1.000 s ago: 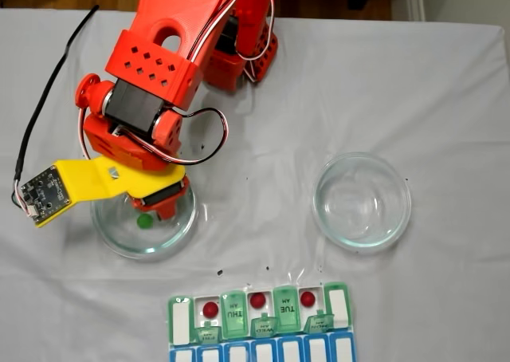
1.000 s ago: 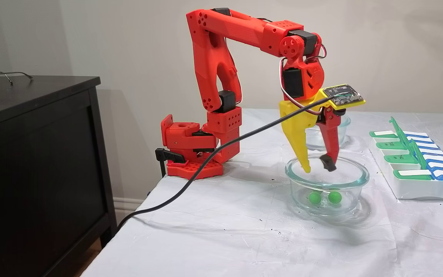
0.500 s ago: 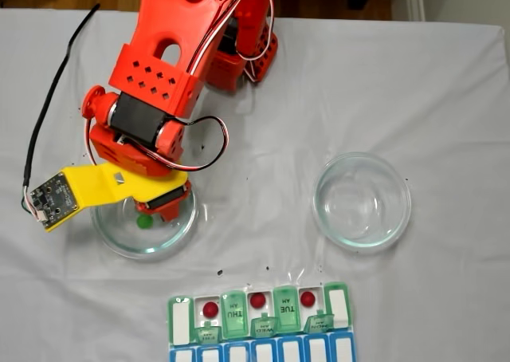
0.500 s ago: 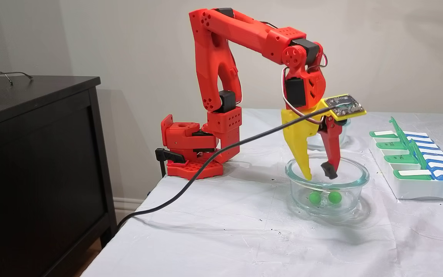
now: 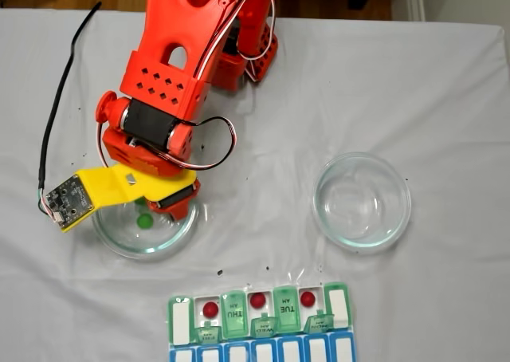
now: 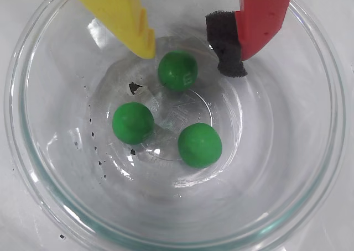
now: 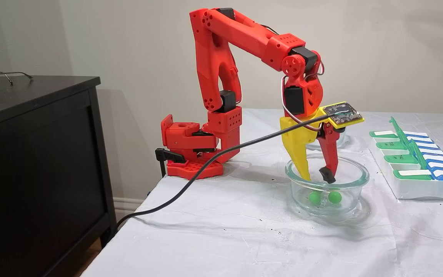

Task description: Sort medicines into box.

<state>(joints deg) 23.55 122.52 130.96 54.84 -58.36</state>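
Three green medicines lie in a clear glass dish (image 6: 33, 168): one (image 6: 177, 71) directly between my fingertips, the others (image 6: 133, 122) (image 6: 199, 145) nearer the camera. My gripper (image 6: 189, 57) hangs open inside the dish, its yellow finger (image 6: 127, 19) left and its red finger (image 6: 260, 19) with a black pad right. From the side, the gripper (image 7: 317, 177) sits just above two green medicines (image 7: 314, 197) (image 7: 335, 197). The box (image 5: 233, 314) lies at the table's near edge with three red medicines (image 5: 210, 308) (image 5: 256, 300) (image 5: 307, 299) in open compartments.
A second glass dish (image 5: 320, 188) stands to the right of the first dish (image 5: 119, 246) in a fixed view. A black cable (image 7: 206, 161) runs from the wrist off the table's edge. A black cabinet (image 7: 33, 154) stands beside the table.
The gripper has come down from the dish's rim into the dish and stays open. The green medicines have not moved.
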